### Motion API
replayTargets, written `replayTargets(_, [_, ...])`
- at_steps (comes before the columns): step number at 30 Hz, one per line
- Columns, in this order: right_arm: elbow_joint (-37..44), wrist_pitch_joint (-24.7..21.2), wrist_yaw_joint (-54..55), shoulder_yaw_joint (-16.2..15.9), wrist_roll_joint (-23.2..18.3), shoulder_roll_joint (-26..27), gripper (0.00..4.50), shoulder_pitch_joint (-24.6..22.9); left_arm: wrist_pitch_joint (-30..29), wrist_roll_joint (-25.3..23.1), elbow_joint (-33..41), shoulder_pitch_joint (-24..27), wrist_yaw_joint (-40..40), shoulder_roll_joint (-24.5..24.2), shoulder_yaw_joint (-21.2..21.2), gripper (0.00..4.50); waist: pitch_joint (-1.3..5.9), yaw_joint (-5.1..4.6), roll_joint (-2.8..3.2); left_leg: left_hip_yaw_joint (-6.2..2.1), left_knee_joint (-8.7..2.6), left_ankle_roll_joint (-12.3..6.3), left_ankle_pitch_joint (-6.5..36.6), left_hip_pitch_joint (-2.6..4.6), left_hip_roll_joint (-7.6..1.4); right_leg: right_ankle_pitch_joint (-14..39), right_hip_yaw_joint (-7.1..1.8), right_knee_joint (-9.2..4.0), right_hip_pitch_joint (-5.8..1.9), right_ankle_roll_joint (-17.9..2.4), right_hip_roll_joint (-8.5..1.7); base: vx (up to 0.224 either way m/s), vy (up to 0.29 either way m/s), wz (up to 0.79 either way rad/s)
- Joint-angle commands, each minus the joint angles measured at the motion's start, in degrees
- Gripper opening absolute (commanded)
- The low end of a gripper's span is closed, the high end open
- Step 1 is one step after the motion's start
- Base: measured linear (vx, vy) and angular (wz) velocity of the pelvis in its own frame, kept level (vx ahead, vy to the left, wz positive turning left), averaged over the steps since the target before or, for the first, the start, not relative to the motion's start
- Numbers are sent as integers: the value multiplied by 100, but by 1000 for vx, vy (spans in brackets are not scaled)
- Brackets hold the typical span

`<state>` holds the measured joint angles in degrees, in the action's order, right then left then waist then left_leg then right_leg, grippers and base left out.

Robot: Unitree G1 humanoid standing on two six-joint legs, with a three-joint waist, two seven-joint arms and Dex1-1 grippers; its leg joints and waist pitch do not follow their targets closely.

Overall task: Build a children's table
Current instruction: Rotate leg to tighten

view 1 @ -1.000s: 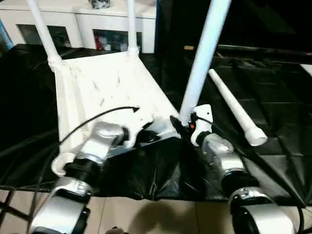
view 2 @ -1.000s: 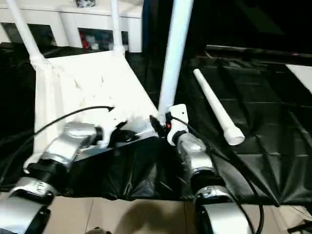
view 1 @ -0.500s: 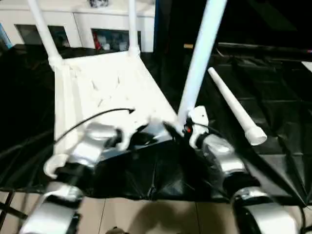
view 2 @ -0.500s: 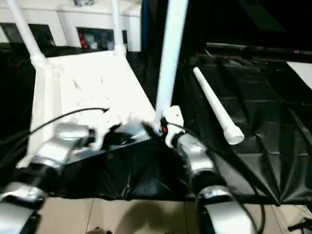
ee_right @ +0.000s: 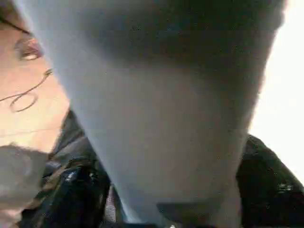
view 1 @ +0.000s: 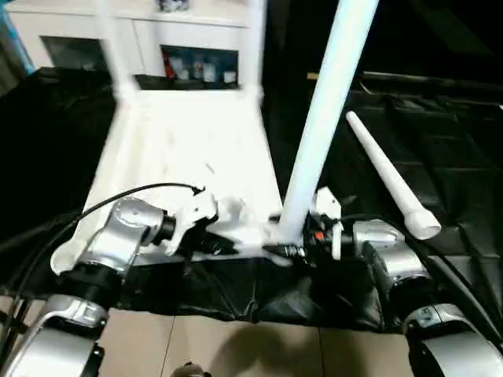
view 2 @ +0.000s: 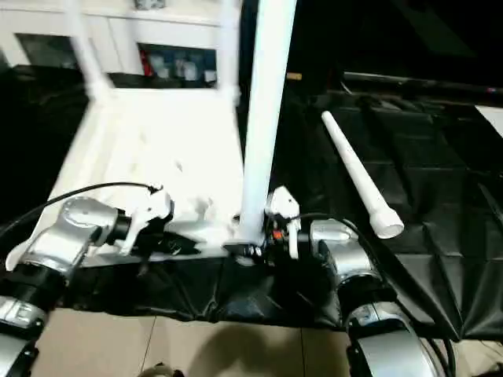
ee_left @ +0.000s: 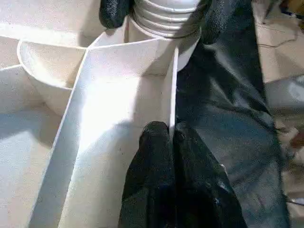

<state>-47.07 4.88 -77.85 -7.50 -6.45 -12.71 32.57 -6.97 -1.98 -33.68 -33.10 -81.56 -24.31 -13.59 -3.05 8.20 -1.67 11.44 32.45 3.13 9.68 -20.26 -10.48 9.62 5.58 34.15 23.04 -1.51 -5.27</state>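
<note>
black sheet [view 1: 440, 149] spread over the work surface, creased | white cabinet [view 1: 141, 39] with glass doors seen at the far edge, coloured items kept inside | tan tiled floor [view 1: 236, 349] seen at the near edge

Smooth white plastic tabletop [view 1: 189, 141] on glossy black sheeting [view 1: 440, 165]

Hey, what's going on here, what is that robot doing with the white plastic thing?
It is putting together a small table. The tabletop lies upside down on black sheeting, with two legs standing at its far corners. The right gripper holds a third leg upright at the near corner socket, while the left gripper pinches a rib of the tabletop beside it. The fourth leg lies loose on the sheeting.
</note>
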Motion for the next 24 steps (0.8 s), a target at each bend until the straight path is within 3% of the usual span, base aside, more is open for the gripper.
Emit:
replayTargets(1, [321, -142, -580, -658, 117, 221, 309, -115, 68, 19, -97, -191, 159, 228, -162, 0, 348, -17, 39, -145, -377, -181, 1598, 76, -364, 1879, -349, -431, -256, -1109, -445, 0, 0, 0])
replayTargets(5, [425, -218, -518, -668, 65, 236, 281, -151, 90, 30, -144, -209, 145, 216, -156, 0, 360, -12, 40, -152, -377, -139, 1584, 74, -364, 1839, -348, -416, -263, -1117, -449, 0, 0, 0])
replayTargets(6, [433, -240, -365, -601, 51, 278, 277, -152, 93, 45, -161, -214, 151, 216, -155, 0, 360, -8, 75, -155, -379, -130, 1583, 75, -364, 1824, -348, -417, -261, -1128, -451, 0, 0, 0])
replayTargets(7, [372, -278, 11, -433, 52, 378, 275, -121, 93, 50, -198, -228, 237, 240, -125, 0, 359, -15, 65, -150, -380, -126, 1584, 78, -363, 1812, -347, -426, -256, -1129, -444, 0, 0, 0])
replayTargets(12, [-4, -57, 1574, 70, 148, 680, 273, 16, -116, -2, -238, -277, 892, 455, 61, 0, 315, -82, 70, -199, -413, 90, 2034, 103, -343, 2670, -334, -514, -235, -901, -480, 0, 0, 0])
replayTargets(13, [-229, -46, 2509, 288, 227, 816, 272, 114, -207, -21, -243, -311, 1271, 587, 162, 0, 313, -131, 74, -220, -419, 169, 2100, 116, -338, 2858, -328, -534, -212, -835, -492, 0, 0, 0])
replayTargets(15, [-301, 10, 2821, 370, 240, 867, 272, 140, -250, -23, -227, -319, 1404, 643, 194, 0, 324, -212, 53, -244, -418, 198, 2150, 111, -321, 3017, -309, -565, -225, -734, -490, 0, 0, 0])
replayTargets(17, [-388, 40, 3227, 472, 248, 929, 272, 174, -305, -16, -176, -315, 1506, 712, 212, 0, 331, -262, 61, -237, -419, 146, 2117, 98, -323, 2854, -321, -564, -219, -759, -476, 0, 0, 0])
replayTargets(19, [-735, 37, 4692, 720, 347, 1107, 272, 313, -528, -28, 77, -273, 1962, 1023, 259, 0, 331, -289, 62, -219, -418, 106, 2026, 97, -332, 2582, -350, -533, -195, -844, -474, 0, 0, 0])
replayTargets(21, [-831, 8, 5100, 791, 372, 1177, 272, 352, -605, -32, 176, -247, 2123, 1130, 250, 0, 359, -321, 51, -205, -402, 111, 1836, 72, -313, 2256, -343, -492, -233, -948, -457, 0, 0, 0])
replayTargets(24, [-976, 230, 5745, 820, 548, 1373, 272, 419, -711, -34, 399, -159, 2401, 1406, 181, 0, 390, -308, 36, -161, -371, -41, 1415, 42, -294, 1581, -352, -425, -260, -1067, -434, 0, 0, 0])
